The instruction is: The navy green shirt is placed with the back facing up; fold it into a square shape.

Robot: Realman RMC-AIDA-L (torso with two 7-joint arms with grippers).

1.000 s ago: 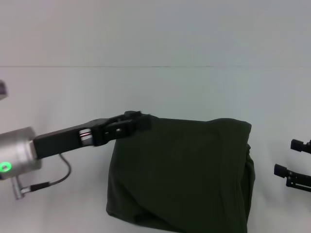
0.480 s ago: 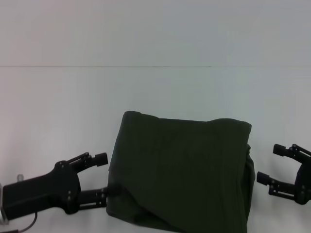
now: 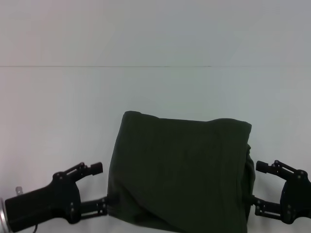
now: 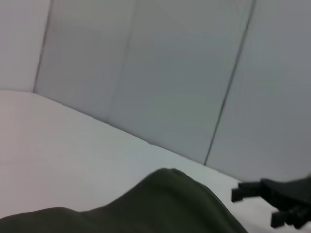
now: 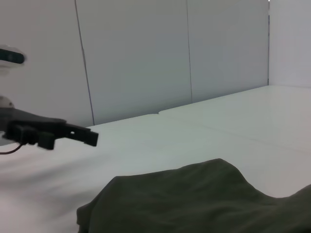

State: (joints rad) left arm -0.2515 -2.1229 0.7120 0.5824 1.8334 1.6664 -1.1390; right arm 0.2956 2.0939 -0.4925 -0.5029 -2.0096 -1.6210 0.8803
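Observation:
The navy green shirt (image 3: 180, 170) lies folded into a rough rectangle on the white table, plain side up. It also shows in the left wrist view (image 4: 165, 206) and the right wrist view (image 5: 194, 199). My left gripper (image 3: 100, 186) is open just off the shirt's near left edge, with its lower finger close against the cloth. My right gripper (image 3: 256, 184) is open at the shirt's near right edge, its fingers spread beside the fold. Neither gripper has cloth between its fingers. Each wrist view shows the other arm's gripper: the right one (image 4: 272, 199) and the left one (image 5: 58, 133).
The white table (image 3: 58, 107) runs wide to the left, right and far side of the shirt. A pale wall (image 3: 155, 29) rises behind the table's far edge. The shirt's near edge runs close to the bottom of the head view.
The left gripper has left the shirt's far left corner and come back low beside the near left edge, open. The right gripper has moved in toward the shirt's right edge.

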